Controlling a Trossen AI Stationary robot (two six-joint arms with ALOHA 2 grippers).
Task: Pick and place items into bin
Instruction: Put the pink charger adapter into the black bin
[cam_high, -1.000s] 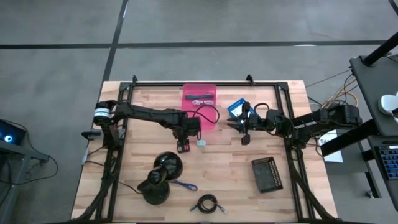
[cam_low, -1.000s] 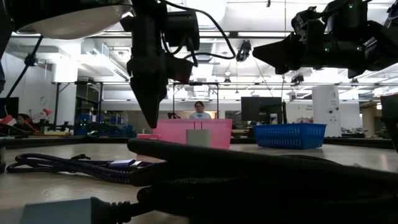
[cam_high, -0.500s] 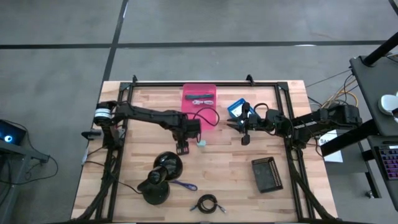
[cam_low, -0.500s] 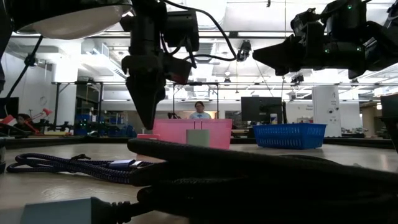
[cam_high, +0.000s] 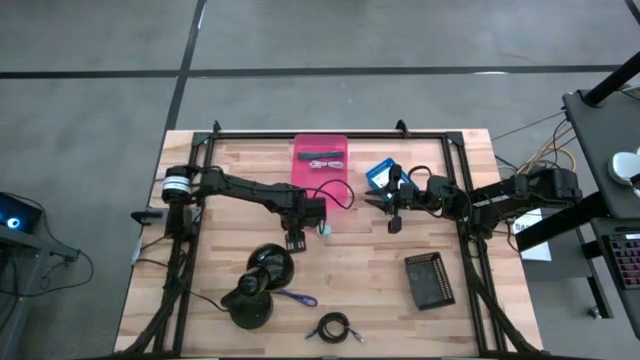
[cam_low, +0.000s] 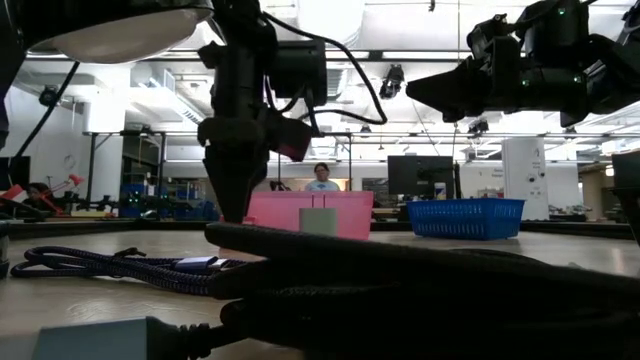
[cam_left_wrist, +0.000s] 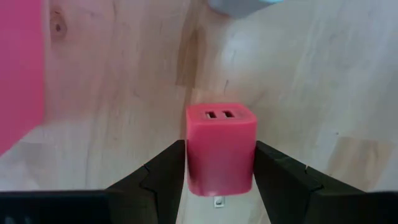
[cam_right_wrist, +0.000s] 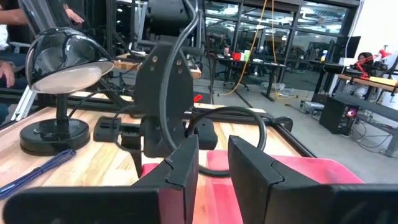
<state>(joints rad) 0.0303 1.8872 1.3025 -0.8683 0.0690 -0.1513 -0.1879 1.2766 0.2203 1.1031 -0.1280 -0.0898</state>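
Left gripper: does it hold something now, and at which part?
The left gripper has its fingers at the two opposite side faces of the pink cube; a firm hold cannot be told.
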